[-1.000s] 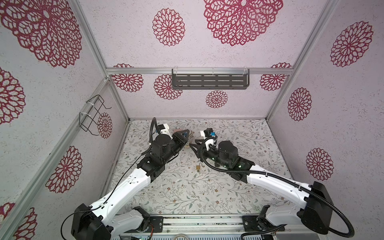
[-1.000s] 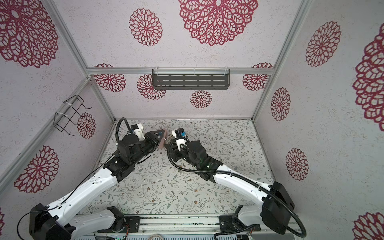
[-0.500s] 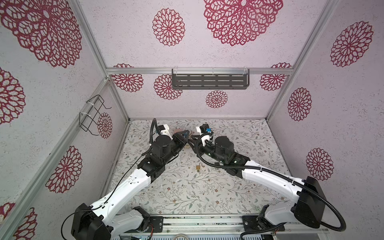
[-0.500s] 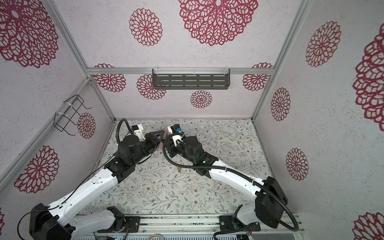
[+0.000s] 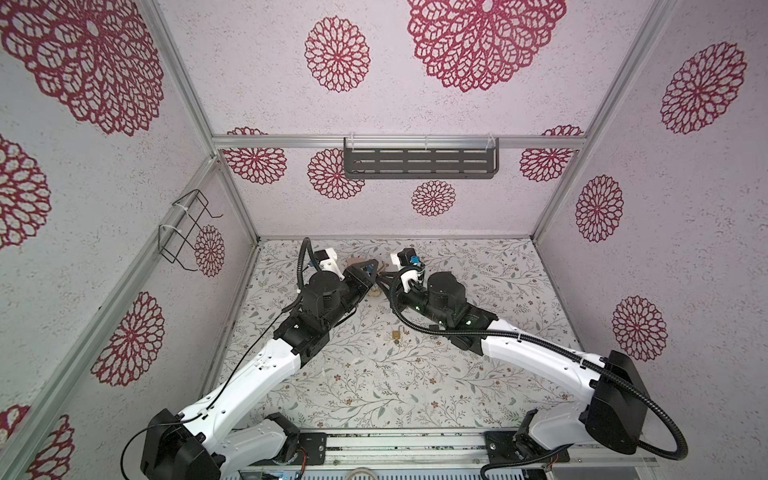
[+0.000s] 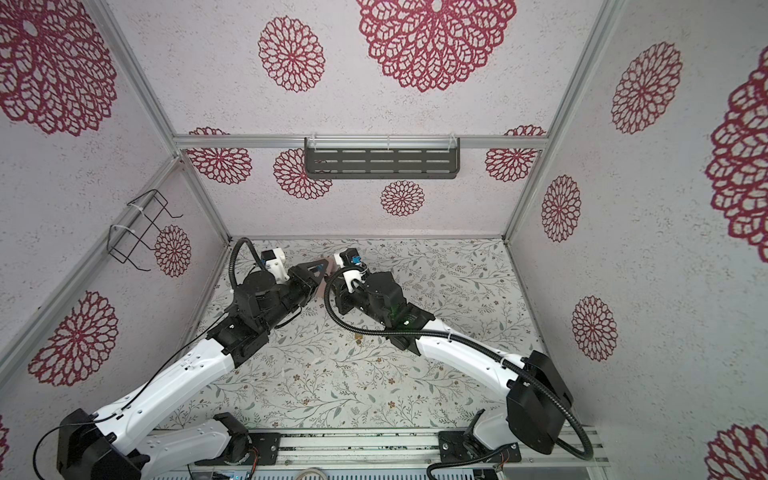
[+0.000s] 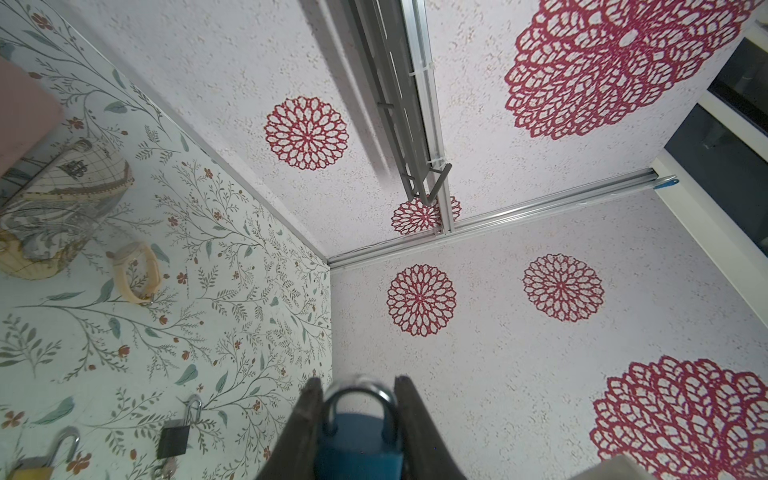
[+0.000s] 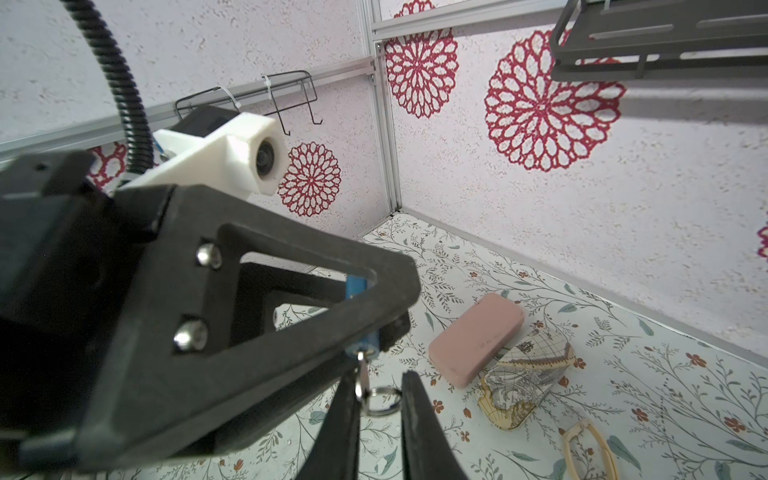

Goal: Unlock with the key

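Blue padlock (image 7: pixel 357 451) in left pincer (image 7: pixel 357 384) | nearby: pink case (image 8: pixel 476 338), black padlock (image 7: pixel 173 436)

Both top views overlook the table (image 5: pixel 374 382); wrist views sit close.

Blue padlock (image 7: pixel 357 446), pink case (image 8: pixel 476 338), leafy floral tabletop (image 5: pixel 374 386), white walls (image 5: pixel 457 108) with crimson rosettes.

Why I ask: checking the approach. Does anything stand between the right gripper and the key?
Nothing visible does. The key hangs from the blue padlock that the left gripper holds, right between the right gripper's parted jaws.
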